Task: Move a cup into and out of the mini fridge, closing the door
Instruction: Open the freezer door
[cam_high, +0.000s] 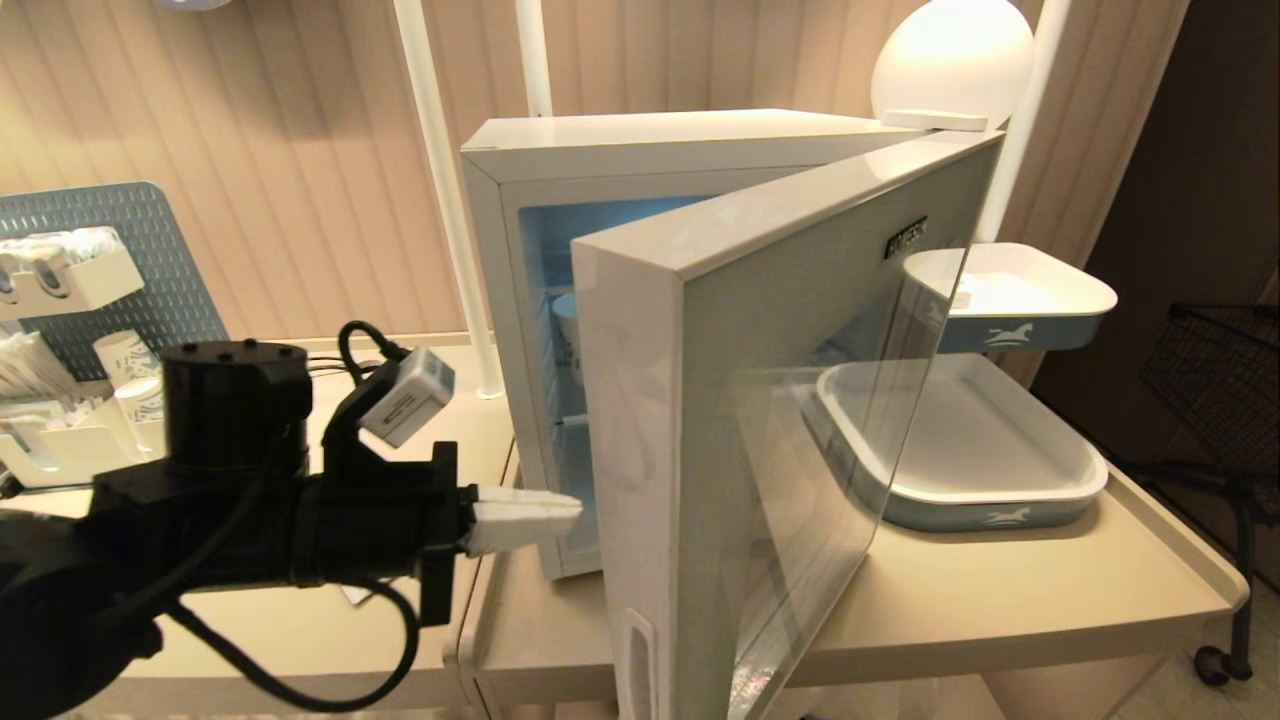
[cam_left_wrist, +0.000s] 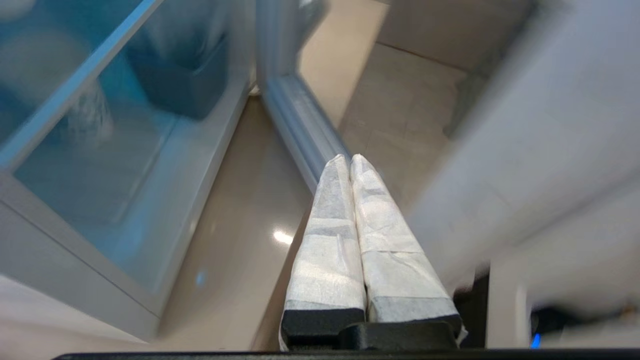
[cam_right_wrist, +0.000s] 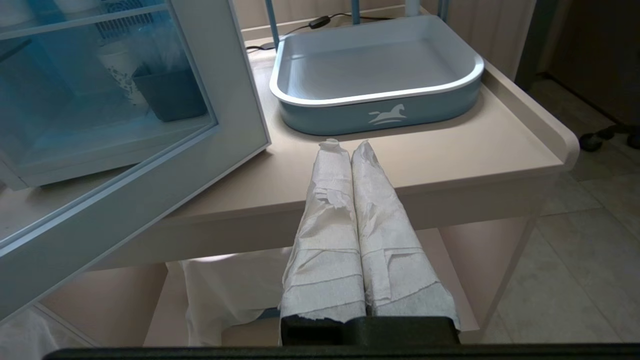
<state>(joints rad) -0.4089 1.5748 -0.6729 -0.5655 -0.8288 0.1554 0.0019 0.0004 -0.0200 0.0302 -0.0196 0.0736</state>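
Door (cam_high: 700, 420) ajar; closed left pincer (cam_high: 575, 508) at its edge

light: warm, lit lamp (cam_high: 952, 60) behind the fridge (cam_high: 660, 140) | fridge interior: blue glow | glare: reflections on door (cam_high: 800, 440) glass | blur: left wrist view smeared; head view edges bowed

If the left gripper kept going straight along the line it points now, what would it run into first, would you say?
Most likely the door: the shut left gripper points at its inner side near the handle edge, just in front of the mini fridge opening. Whether they already touch is unclear.
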